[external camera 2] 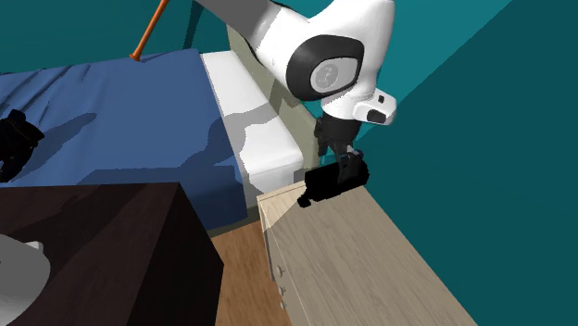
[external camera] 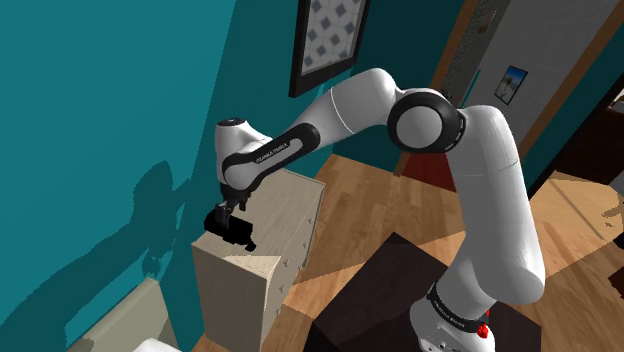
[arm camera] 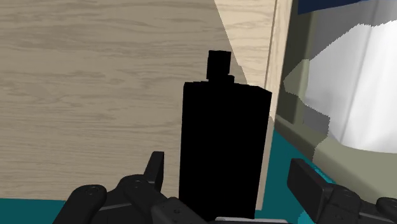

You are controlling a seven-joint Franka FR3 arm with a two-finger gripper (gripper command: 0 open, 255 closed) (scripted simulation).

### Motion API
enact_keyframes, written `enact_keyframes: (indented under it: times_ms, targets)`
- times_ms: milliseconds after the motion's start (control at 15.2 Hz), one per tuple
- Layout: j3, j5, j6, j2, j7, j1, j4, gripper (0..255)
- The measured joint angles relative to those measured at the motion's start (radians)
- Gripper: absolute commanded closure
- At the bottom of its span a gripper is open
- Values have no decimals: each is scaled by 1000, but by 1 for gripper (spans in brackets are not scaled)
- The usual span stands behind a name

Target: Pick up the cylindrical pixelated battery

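The battery is an all-black cylinder with a small nub on its far end. It lies on the pale wooden dresser top, close to the end edge. My gripper is open, with the battery between the fingers; the left finger and the right finger each stand a little off its sides. In the second exterior view the gripper hangs low over the dresser's end corner, where the battery lies. The shoulder view shows the gripper low at the near end of the dresser top.
A teal wall runs along the dresser's back. A bed with a blue cover and white pillows stands just past the dresser's end. The dark stand sits in front, on a wooden floor.
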Motion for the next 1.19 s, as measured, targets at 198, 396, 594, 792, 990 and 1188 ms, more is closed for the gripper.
enact_keyframes:
  times_ms: [198,396,594,792,990,1188]
  targets:
    - [-4,-8,15,59,-1,9,46,0]
    - [-9,-13,41,87,1,12,49,0]
    - [-12,-16,54,111,2,14,59,255]
    - [-13,-17,56,115,2,14,63,255]
    - [-12,-17,56,115,2,15,64,255]
    - [-12,-17,56,115,3,15,63,255]
